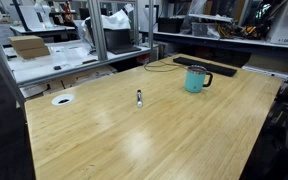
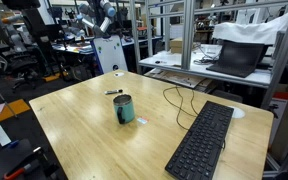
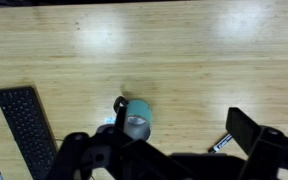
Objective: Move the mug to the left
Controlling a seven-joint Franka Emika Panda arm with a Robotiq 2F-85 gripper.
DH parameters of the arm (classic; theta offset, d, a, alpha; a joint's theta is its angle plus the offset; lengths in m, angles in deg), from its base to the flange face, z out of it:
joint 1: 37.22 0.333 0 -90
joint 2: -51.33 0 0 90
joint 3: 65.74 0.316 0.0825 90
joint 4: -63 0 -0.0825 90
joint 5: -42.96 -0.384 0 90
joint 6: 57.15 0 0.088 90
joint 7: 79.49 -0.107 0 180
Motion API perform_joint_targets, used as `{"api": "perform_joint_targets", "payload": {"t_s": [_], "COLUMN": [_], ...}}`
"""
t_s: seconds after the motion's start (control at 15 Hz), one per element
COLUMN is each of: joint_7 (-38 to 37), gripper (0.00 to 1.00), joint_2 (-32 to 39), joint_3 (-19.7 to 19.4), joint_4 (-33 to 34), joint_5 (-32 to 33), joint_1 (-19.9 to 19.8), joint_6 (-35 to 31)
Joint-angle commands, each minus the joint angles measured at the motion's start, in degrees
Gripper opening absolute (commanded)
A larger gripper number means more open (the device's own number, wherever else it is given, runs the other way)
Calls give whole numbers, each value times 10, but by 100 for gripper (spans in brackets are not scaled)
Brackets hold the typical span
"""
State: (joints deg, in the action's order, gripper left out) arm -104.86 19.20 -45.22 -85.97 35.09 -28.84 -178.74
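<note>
The teal mug [image 1: 195, 79] with a dark handle stands upright on the wooden table [image 1: 134, 140], and also shows in an exterior view [image 2: 125, 109]. In the wrist view the mug [image 3: 136, 118] is seen from above, with its handle pointing to the upper left. My gripper [image 3: 160, 140] hangs well above the table, open and empty. Its right finger is far right of the mug, and its left side is dark and overlaps the mug's left edge. The gripper does not show clearly in either exterior view.
A black keyboard [image 2: 202, 140] lies near the mug, with a black cable [image 2: 179, 100] behind it; it also shows in the wrist view [image 3: 26, 125]. A small marker [image 3: 222, 143] lies on the table, also seen in both exterior views [image 2: 114, 92] [image 1: 139, 97]. A white round inset [image 1: 62, 99] sits near a table edge.
</note>
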Motion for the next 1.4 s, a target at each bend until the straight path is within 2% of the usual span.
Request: {"api": "perform_joint_targets", "payload": {"t_s": [0.0, 0.73, 1.0, 1.13, 1.33], "joint_7": [-4, 4, 80, 148, 277], "gripper": [100, 100, 100, 100, 100], "joint_2": [1, 16, 53, 81, 127], "joint_3": [-8, -9, -44, -72, -123], "joint_4": [2, 9, 22, 31, 37], "joint_5": [5, 19, 61, 80, 71], "joint_1": [8, 2, -5, -4, 8], "joint_6": [0, 2, -16, -42, -104]}}
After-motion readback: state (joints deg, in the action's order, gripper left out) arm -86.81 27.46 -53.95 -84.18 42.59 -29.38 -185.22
